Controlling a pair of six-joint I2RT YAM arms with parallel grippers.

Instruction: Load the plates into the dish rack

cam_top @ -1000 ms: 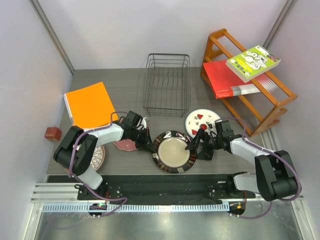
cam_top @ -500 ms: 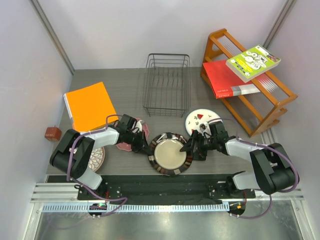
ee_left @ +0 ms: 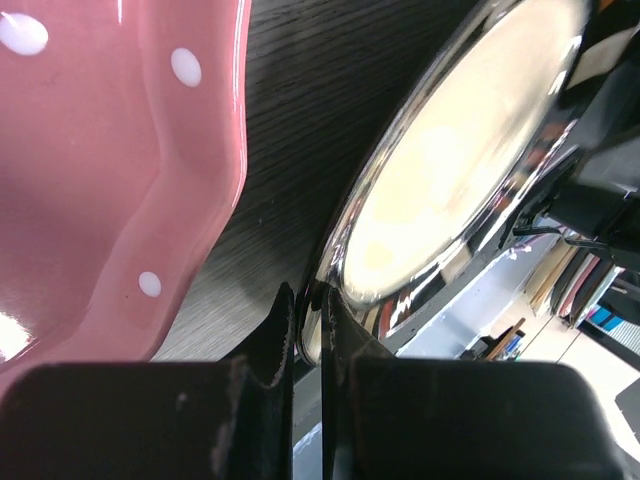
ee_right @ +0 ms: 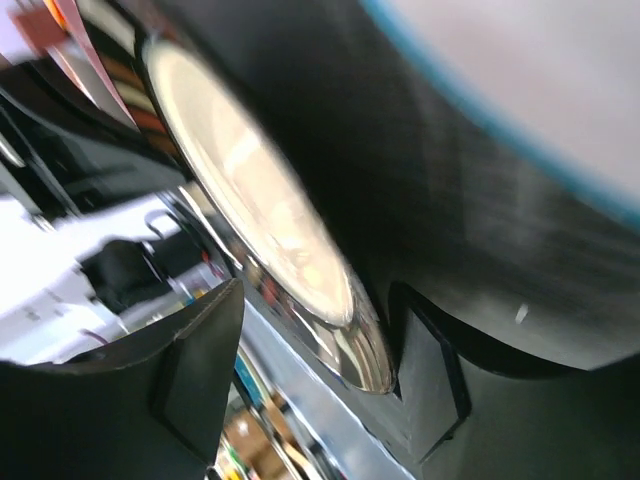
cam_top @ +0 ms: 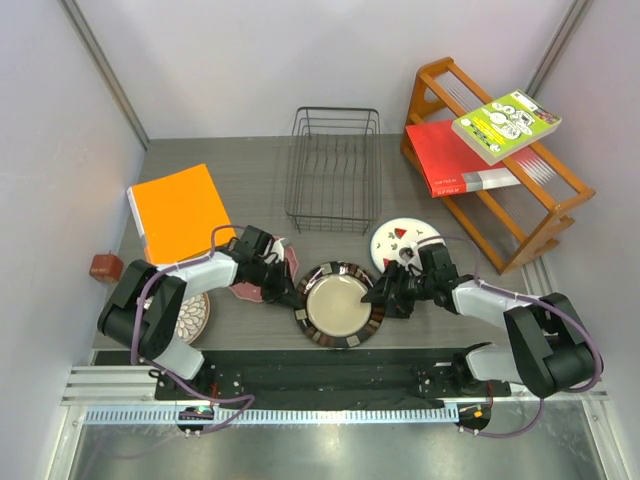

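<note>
Top external view: four plates are counted on the table (cam_top: 250,190), with one dish rack (cam_top: 333,170) behind them. The dark-rimmed plate (cam_top: 340,305) lies between the pink plate (cam_top: 248,291) and the fruit plate (cam_top: 400,238); the brown-rimmed plate (cam_top: 192,316) is half hidden under the left arm. The dark-rimmed plate's left rim is pinched by the left gripper (ee_left: 305,300), while the fingers of the right gripper (ee_right: 320,330) are spread astride its right rim. One wooden shelf (cam_top: 520,225) is stacked with two books.
</note>
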